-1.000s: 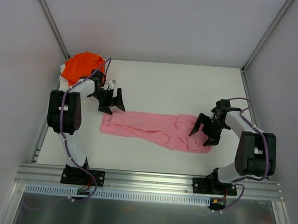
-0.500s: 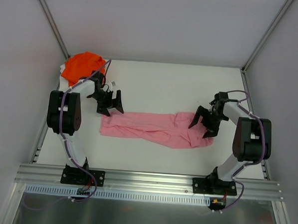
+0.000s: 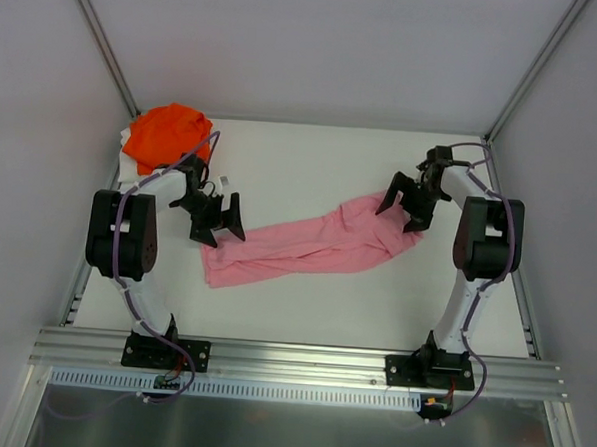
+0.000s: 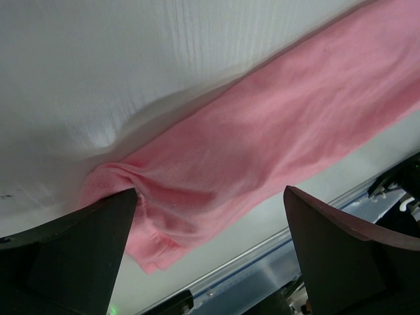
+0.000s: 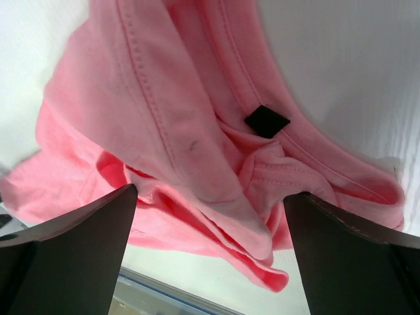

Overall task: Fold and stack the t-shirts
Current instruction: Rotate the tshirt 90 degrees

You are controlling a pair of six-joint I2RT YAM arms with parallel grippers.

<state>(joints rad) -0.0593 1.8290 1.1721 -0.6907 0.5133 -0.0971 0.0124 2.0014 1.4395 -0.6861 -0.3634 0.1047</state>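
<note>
Bunched light-pink cloth t-shirt (image 3: 312, 244) runs 8-to-2 o'clock. Left hand (image 3: 219, 219), right hand (image 3: 404, 209) both spread apart, empty, at its ends. Risk: pinching several layers, fold skews.

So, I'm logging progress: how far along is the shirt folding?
Done: the pink t-shirt looks folded lengthwise into a long band. In hand: the left gripper and right gripper, both open, hover over its ends. Left: folding it shorter, then stacking it on the folded orange t-shirt.
</note>
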